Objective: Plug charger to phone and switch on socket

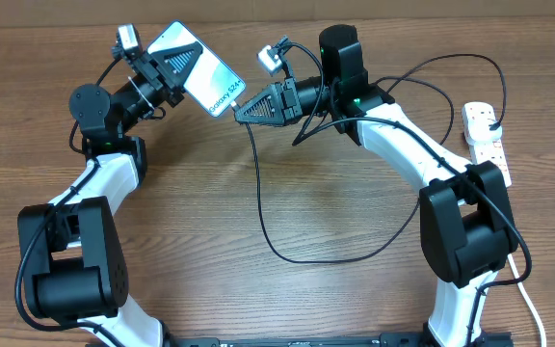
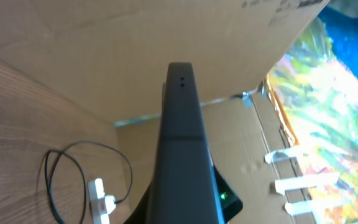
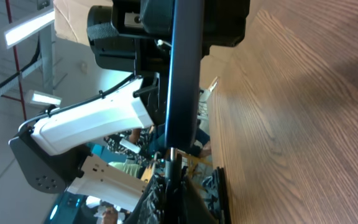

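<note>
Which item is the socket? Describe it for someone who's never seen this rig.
On the wooden table, look to the right edge, just beyond the right arm's white forearm. The socket lies flat there, its near end hidden behind the arm's black elbow. It is the only white elongated bar; the charger is thin and black.

The phone sits at 11 o'clock over the table, with the left gripper at its 9 and the right gripper at its 4. The cable loops towards 6. The socket lies at 3.
</note>
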Controlling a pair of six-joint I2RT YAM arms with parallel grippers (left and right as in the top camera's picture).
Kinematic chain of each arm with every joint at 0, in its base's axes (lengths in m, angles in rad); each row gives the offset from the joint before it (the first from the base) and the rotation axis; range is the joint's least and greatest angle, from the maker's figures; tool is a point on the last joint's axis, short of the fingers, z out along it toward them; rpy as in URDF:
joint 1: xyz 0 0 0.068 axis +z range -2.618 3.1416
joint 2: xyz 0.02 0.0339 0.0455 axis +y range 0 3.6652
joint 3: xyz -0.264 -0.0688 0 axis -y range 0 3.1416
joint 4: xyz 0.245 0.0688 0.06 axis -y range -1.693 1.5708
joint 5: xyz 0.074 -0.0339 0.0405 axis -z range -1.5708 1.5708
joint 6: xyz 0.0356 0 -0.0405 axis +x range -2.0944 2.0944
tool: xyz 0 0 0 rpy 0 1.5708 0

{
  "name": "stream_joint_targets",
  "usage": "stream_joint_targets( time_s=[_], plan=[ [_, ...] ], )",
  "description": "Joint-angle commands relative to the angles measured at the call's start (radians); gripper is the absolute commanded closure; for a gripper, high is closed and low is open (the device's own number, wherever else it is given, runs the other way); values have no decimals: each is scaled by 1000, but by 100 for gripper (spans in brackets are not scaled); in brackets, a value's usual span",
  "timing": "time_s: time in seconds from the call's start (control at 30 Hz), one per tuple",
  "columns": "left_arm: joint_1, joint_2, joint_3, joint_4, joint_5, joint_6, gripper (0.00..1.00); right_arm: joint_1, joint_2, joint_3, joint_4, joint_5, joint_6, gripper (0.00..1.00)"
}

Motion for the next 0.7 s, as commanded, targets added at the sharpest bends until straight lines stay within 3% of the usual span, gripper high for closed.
stream_joint_targets(
  time_s=[0.0,0.67],
  plan=[
    [-14,-16,13,11,74,39,96,11,-12,18,9,8,0,96],
    [-37,-16,13,33,180,-5,96,11,-12,18,8,8,-19,96]
  ],
)
